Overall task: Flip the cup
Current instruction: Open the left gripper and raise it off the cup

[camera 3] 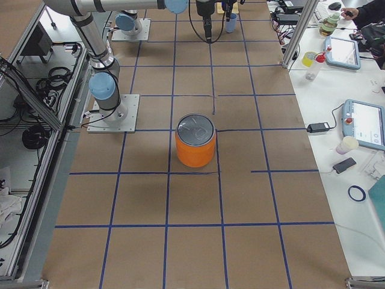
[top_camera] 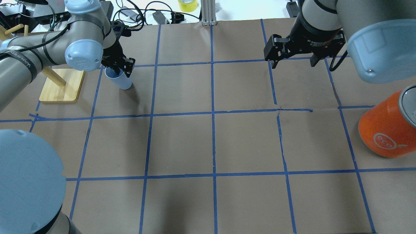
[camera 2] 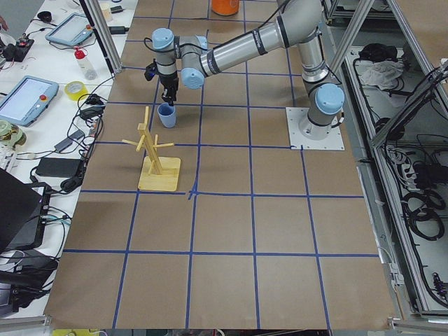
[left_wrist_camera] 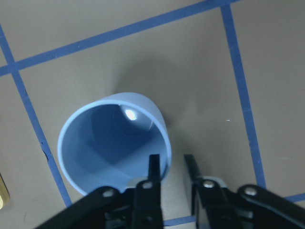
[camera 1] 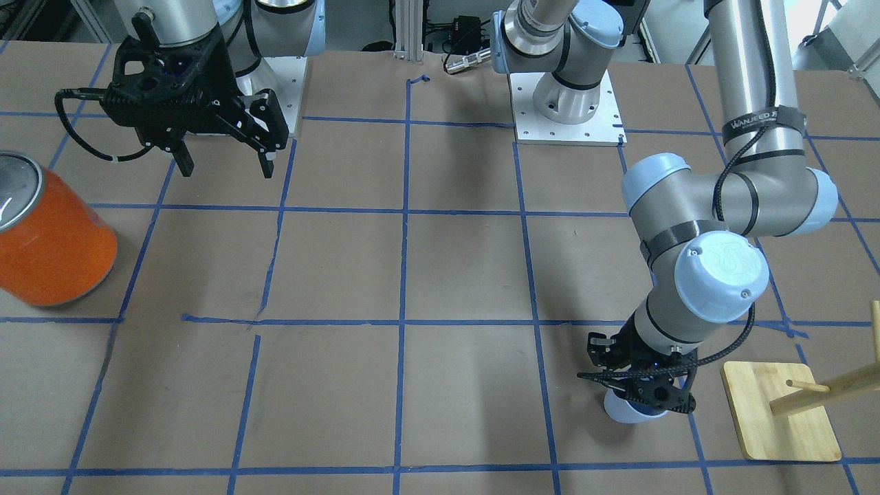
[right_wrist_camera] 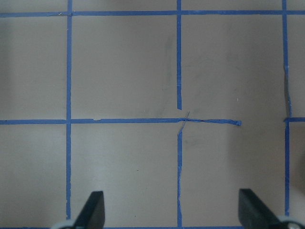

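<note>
The cup [top_camera: 123, 81] is a small pale lavender-blue tumbler standing mouth up on the brown paper, far left in the overhead view. It also shows in the front view [camera 1: 622, 411] and in the left wrist view [left_wrist_camera: 114, 143]. My left gripper [left_wrist_camera: 171, 160] straddles its near rim, one finger inside and one outside, with a narrow gap left beside the wall. In the overhead view the left gripper [top_camera: 122, 72] sits right over the cup. My right gripper [top_camera: 294, 63] hangs open and empty above the table, far from the cup; it also shows in the front view [camera 1: 223, 168].
A large orange can [top_camera: 386, 130] with a silver top stands near the right edge. A wooden peg rack [top_camera: 61, 84] on a bamboo base stands just left of the cup. Blue tape lines grid the table. Cables and gear lie beyond the far edge.
</note>
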Tool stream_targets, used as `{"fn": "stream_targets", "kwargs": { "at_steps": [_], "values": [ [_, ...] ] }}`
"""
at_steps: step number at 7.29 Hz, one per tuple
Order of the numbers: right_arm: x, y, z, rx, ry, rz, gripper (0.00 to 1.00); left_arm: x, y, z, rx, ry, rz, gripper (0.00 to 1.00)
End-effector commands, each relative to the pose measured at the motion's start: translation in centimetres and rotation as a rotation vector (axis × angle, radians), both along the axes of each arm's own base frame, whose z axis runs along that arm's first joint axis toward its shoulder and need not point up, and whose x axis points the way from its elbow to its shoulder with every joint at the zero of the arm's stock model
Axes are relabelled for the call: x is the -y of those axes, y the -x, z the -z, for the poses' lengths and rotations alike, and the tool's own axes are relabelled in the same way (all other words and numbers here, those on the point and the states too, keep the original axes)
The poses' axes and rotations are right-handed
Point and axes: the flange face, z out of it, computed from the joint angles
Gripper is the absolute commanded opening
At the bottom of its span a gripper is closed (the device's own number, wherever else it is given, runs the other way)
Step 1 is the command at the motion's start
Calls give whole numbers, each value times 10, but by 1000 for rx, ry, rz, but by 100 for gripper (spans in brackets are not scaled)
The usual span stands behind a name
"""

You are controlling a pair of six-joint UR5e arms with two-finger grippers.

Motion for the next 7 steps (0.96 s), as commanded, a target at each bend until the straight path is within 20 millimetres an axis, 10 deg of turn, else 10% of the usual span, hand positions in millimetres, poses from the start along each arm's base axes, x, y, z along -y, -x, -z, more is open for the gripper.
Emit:
{"fn": "stream_targets", "kwargs": {
  "at_steps": [1, 4, 7],
  "values": [
    [0, 0, 0, 0, 0, -1, 100, -10, 8, -42, 12, 49, 6, 92],
    [0, 0, 0, 0, 0, -1, 100, -80, 76, -139, 3, 26, -43, 95],
    [0, 0, 0, 0, 0, -3, 100, -138, 80, -215, -10, 64, -103, 100]
  ]
}}
